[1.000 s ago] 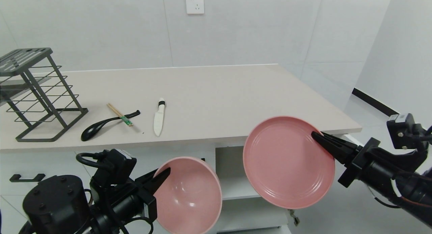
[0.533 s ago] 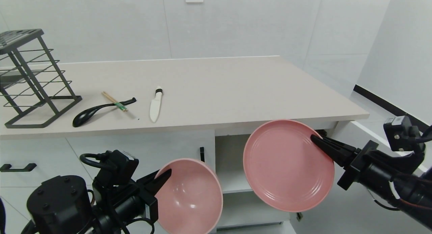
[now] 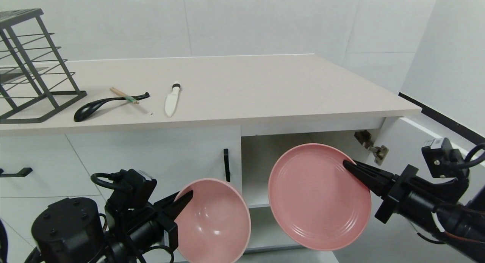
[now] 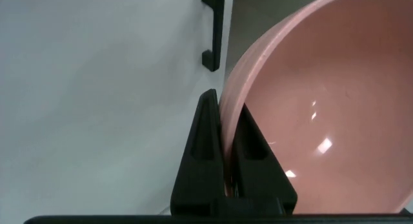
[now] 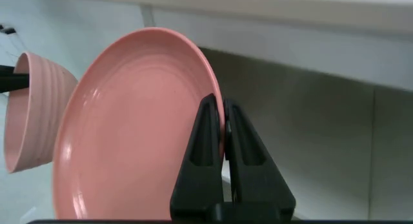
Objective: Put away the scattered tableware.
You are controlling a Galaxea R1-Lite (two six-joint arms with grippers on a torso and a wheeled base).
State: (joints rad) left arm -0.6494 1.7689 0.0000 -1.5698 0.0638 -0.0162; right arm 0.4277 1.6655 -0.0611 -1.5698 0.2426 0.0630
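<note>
Pink, stiff and probably light but slick, the plate (image 3: 318,196) stands nearly on edge before the open cupboard (image 3: 261,168), its face toward the robot and its rim pinched by the right gripper (image 3: 345,164). The left gripper (image 3: 188,194) clamps the bowl (image 3: 216,221) by its rim too, mouth turned sideways.

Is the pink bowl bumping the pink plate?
Apart. The head view shows a clear strip of open cabinet between the bowl and the plate.

The countertop (image 3: 246,85) bears a wire rack (image 3: 34,66), black spoon (image 3: 94,105), seemingly chopsticks (image 3: 123,95), and a white knife (image 3: 171,101).
</note>
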